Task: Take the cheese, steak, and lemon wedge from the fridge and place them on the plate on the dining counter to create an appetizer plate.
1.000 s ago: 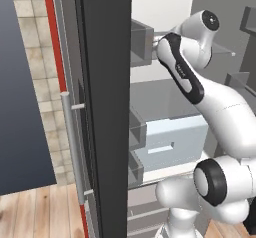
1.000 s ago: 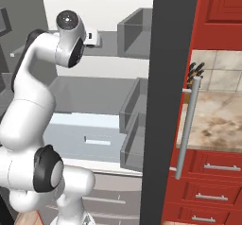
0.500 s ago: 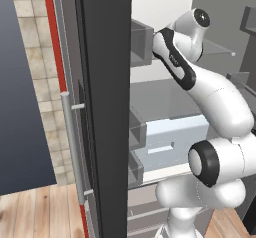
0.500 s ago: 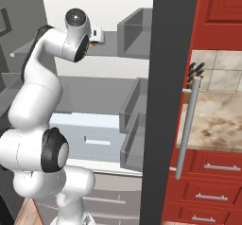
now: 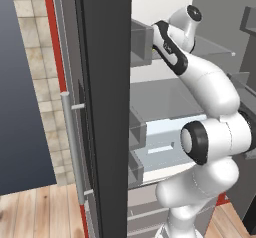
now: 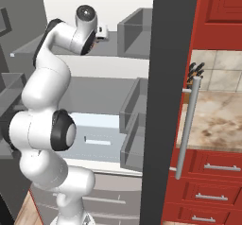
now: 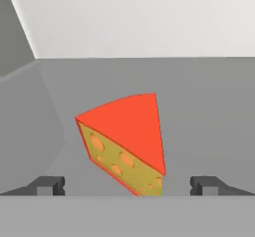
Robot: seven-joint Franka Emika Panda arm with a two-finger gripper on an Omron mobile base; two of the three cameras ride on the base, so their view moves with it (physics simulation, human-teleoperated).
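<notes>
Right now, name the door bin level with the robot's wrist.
The top bin, alone beside the upper shelf; the other two stack lower, by the pale drawer.

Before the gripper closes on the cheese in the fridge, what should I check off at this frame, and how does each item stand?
1. Gripper open: ok, fingertips stand wide apart.
2. Cheese between the fingertips: ok, centred in the hand view.
3. Cheese resting flat on the shelf: ok.
4. Fingertips level with the cheese's sides: cannot tell, depth unclear.
5. Nothing else beside the cheese: ok, bare shelf around it.
6. Fridge door clear of the arm: ok, it stands open.
</notes>
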